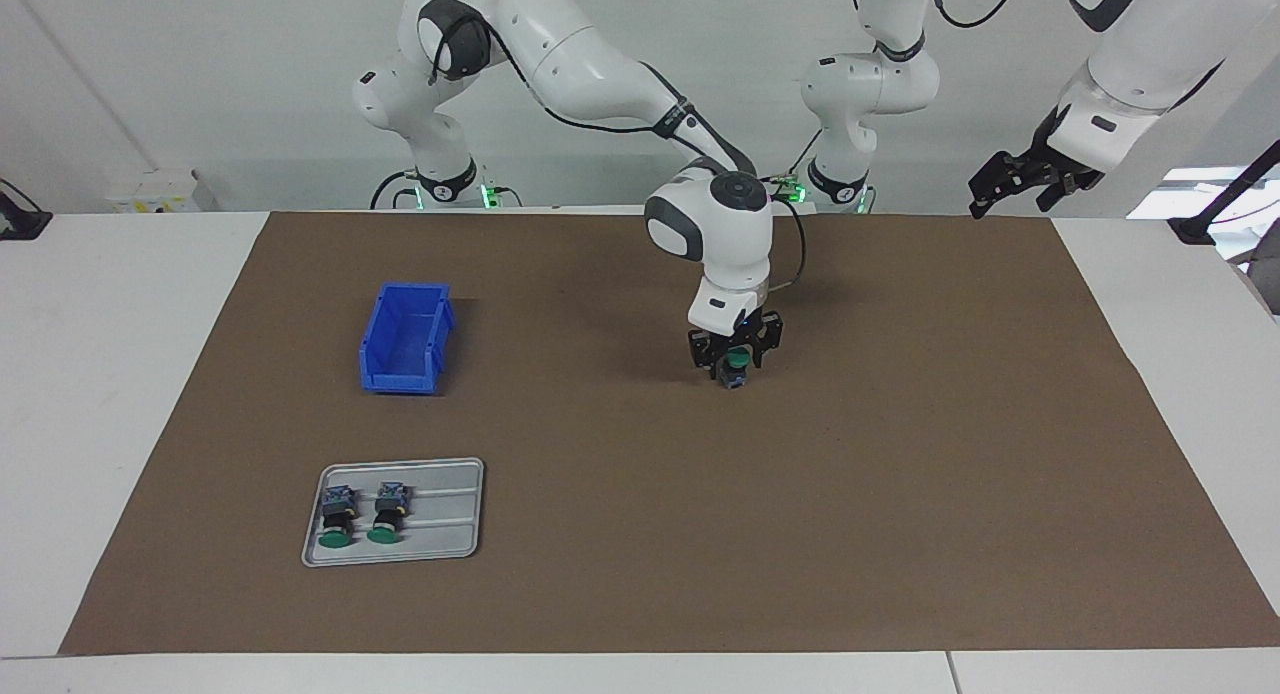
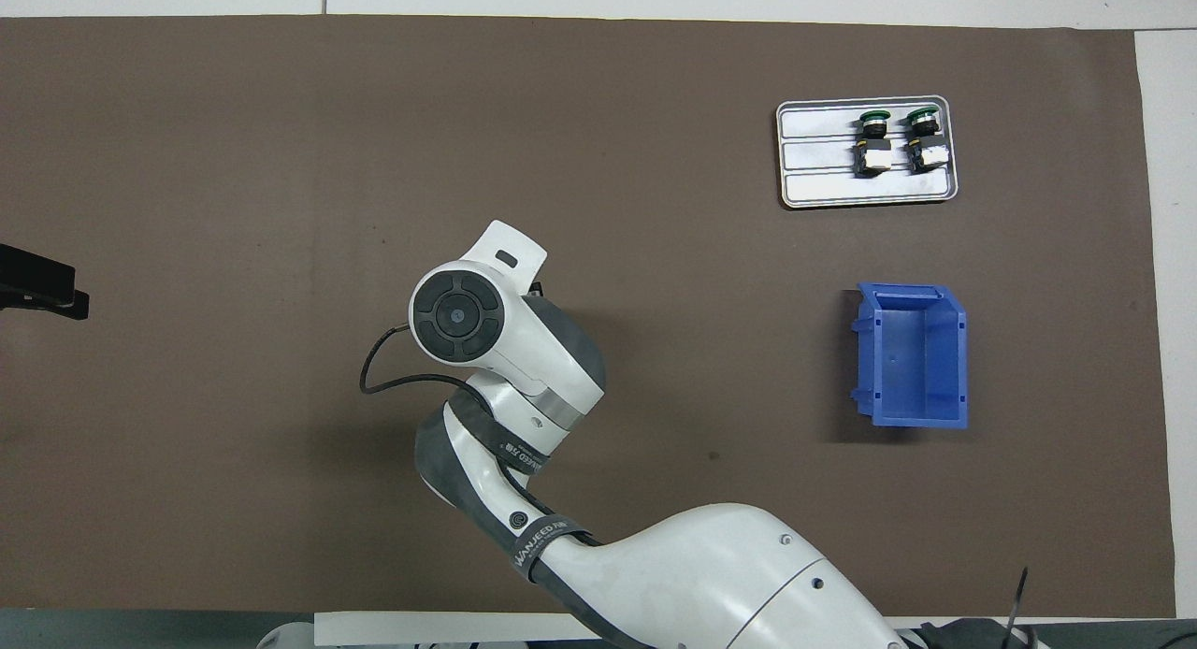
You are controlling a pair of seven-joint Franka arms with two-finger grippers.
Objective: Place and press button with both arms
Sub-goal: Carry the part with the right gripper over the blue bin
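Right gripper (image 1: 736, 362) low over the middle of the brown mat (image 1: 900, 494), wrist pointing straight down. Jaws set on either side of the button (image 1: 737, 366); green cap facing the camera across the table, away from the robots, blue-grey block below and nearer the mat. Long axis of button looks tilted, cap end up and outward from the jaws; exact angle not readable. Jaws partly closed about the button; firm grip or loose, cannot tell. Contact between button and mat not clear. In overhead view, gripper and button both hidden under the right arm's wrist (image 2: 468, 317).

Left gripper (image 1: 1020, 184) raised at the left arm's end of the table (image 1: 130, 374), waiting, jaws spread open, nothing between them.

Well apart from the right jaws, toward the right arm's end: blue bin (image 1: 405, 339), and a grey tray (image 1: 450, 534) farther from the robots. Two more buttons (image 1: 338, 514) lying side by side on tray, long axes parallel, green caps pointing away from the robots.
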